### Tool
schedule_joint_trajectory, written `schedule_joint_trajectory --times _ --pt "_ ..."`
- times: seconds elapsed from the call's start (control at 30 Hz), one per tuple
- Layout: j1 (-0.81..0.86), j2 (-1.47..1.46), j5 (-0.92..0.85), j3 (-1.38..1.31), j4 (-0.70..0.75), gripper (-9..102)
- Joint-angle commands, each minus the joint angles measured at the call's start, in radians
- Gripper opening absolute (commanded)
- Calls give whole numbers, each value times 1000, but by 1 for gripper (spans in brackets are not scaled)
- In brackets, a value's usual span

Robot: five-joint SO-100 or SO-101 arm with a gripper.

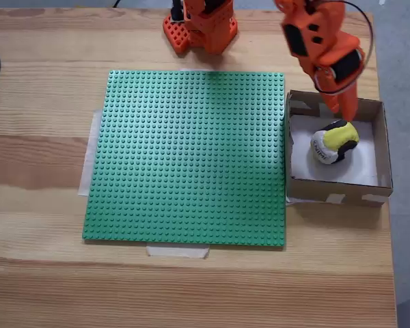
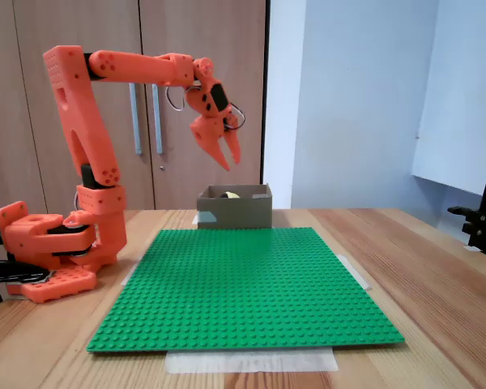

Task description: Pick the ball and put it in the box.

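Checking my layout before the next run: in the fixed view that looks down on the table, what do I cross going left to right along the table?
Bare wooden table → green studded baseplate → box → ball lying inside the box.

Office-like room: wooden cabinets (image 2: 138, 97), pale walls (image 2: 348, 97).

Ball (image 1: 335, 143) resting inside box (image 1: 379, 147), on its white bottom, yellow patch up. Orange claw (image 1: 343, 104) over box's far wall, just beyond ball, fingers apart, holding nothing. Green studded baseplate (image 1: 188, 157) taped to wooden tabletop (image 1: 48, 273), touching box's left wall.
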Motion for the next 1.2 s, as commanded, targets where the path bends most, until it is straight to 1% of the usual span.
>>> schedule_joint_trajectory --times 0.0,0.43,0.57,0.8,1.17 --pt "40 129 -23 46 -34 11" --pt "167 425 -54 233 -31 -1" --pt "222 472 -51 252 2 -1" --pt "377 505 -41 258 20 -1" --pt "574 563 -60 342 -49 -1"
